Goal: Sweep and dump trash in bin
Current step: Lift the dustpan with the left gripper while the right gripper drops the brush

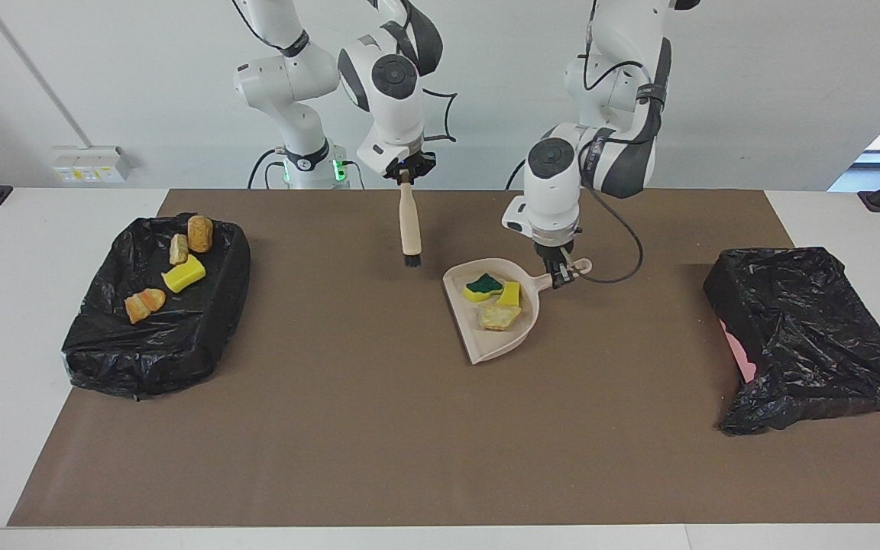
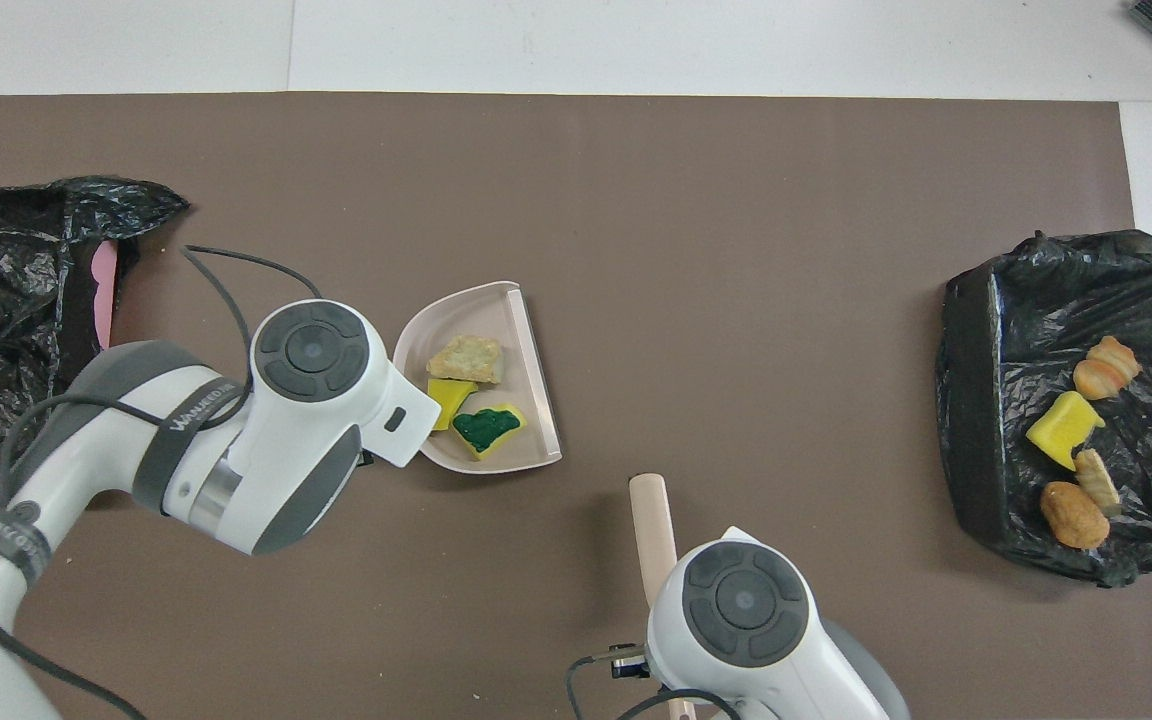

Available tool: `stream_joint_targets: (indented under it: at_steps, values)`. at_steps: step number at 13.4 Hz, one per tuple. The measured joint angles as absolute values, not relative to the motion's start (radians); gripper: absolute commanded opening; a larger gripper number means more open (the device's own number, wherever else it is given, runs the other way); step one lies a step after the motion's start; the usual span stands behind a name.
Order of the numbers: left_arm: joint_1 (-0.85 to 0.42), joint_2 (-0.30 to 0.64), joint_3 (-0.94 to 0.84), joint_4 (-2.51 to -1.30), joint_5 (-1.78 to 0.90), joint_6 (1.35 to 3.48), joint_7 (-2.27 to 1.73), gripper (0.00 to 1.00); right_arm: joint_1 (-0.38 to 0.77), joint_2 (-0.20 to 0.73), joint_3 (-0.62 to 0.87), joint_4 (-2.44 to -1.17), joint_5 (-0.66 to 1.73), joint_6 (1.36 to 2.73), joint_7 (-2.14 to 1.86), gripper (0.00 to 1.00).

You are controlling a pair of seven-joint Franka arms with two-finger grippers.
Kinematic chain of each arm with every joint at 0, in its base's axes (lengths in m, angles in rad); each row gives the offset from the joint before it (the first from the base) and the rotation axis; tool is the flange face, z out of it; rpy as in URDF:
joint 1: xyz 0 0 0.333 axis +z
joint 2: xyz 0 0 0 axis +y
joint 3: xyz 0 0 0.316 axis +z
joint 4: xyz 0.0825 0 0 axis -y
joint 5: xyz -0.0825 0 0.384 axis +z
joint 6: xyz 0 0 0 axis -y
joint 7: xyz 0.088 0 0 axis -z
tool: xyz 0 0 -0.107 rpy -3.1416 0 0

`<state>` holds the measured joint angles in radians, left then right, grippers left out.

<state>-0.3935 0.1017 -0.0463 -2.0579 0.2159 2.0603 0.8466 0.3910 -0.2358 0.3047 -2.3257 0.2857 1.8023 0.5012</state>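
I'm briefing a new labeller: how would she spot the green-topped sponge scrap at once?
Start at the beige dustpan in the middle of the brown mat, its handle held by the left tool. Three scraps lie in it; the green-topped sponge scrap is the one nearest the robots, the only one with a dark green layer.

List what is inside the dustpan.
The dustpan holds three scraps: a green-topped sponge piece, a yellow sponge chunk and a tan bread lump. Anything beneath them is covered.
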Motion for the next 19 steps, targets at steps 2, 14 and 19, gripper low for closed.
stream_joint_targets:
  at_steps: [2, 14, 19]
  values:
    - [-0.325, 0.066, -0.046, -2.054, 0.216, 2.060, 0.944, 0.00, 0.400, -0.235, 0.304, -2.361, 0.319, 1.847, 0.501, 0.00]
    - [0.170, -0.077, -0.034, -2.012, 0.216, 2.010, 1.351, 0.00, 0.540, -0.108, 0.304, -2.430, 0.347, 2.108, 0.640, 0.00]
    - [0.387, -0.041, -0.030, -1.893, 0.216, 2.012, 1.393, 0.00, 0.544, -0.105, 0.303, -2.428, 0.347, 2.109, 0.640, 1.00]
